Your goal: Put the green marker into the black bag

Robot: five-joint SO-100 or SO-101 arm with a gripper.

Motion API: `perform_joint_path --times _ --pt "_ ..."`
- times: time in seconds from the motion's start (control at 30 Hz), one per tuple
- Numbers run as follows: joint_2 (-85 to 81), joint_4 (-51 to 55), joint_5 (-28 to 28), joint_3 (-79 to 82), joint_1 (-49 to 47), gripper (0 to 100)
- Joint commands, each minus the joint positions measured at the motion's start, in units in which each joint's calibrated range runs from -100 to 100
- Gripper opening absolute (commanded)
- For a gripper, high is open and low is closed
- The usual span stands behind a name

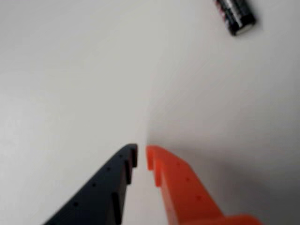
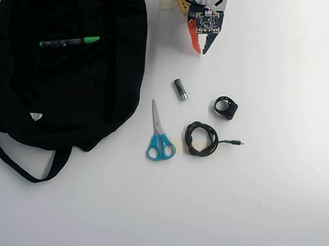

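My gripper point(image 2: 201, 48) hangs nearly closed, a thin gap between the tips, holding nothing. The green marker point(image 2: 69, 42) lies well to the left in the overhead view, on the black bag point(image 2: 98, 94), long axis almost left-right, cap toward me. Judged: task looks done, or nearly. White table point(image 2: 272, 213); battery point(image 2: 180, 89) close by, scissors point(image 2: 160, 135) beyond.

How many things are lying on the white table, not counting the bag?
4. The battery lies below the gripper, the scissors beside the black bag, the coiled cable right of the scissors, and a small black ring above it. The bag could hide more.
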Motion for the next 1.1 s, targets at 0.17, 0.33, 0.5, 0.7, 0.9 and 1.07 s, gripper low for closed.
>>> perform_joint_path --times 0.17,0.33,0.5,0.7,0.9,1.07 --pt "-0.58 1.46 0.21 1.40 0.12 2" --pt "-0.58 1.46 0.21 1.40 0.12 2" --pt "-0.58 1.46 0.21 1.40 0.12 2" --pt "-0.58 1.46 0.21 1.40 0.12 2" --pt "-0.58 1.46 0.21 1.40 0.12 2" --pt "-0.58 1.46 0.21 1.40 0.12 2"
